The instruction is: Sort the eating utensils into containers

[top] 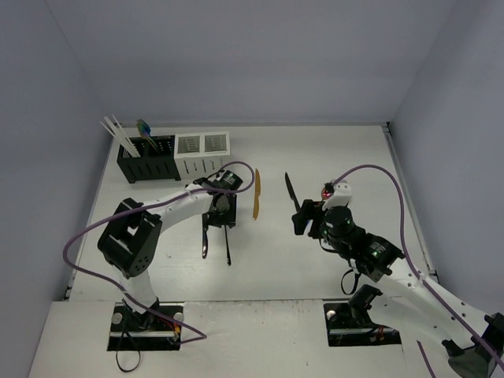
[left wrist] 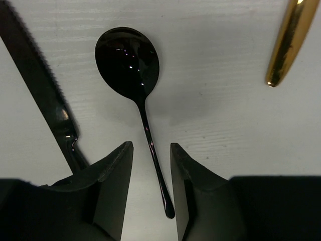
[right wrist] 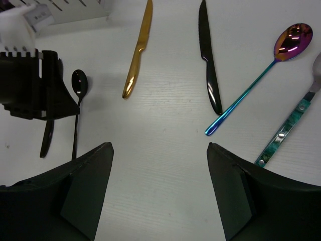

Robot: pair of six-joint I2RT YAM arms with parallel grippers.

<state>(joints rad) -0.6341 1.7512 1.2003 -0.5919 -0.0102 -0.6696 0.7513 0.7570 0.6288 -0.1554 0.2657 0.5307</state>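
A black spoon lies on the white table, also seen in the top view and the right wrist view. My left gripper is open, with its fingers on either side of the spoon's thin handle and a gap on both sides. It also shows in the top view. My right gripper is open and empty over bare table, at mid-right in the top view. The black caddy holds pale chopsticks and one iridescent utensil. The white caddy stands next to it on the right.
A black knife lies just left of the spoon. A gold knife, a second black knife, an iridescent blue-purple spoon and a green-handled utensil lie ahead of my right gripper. Walls enclose the table.
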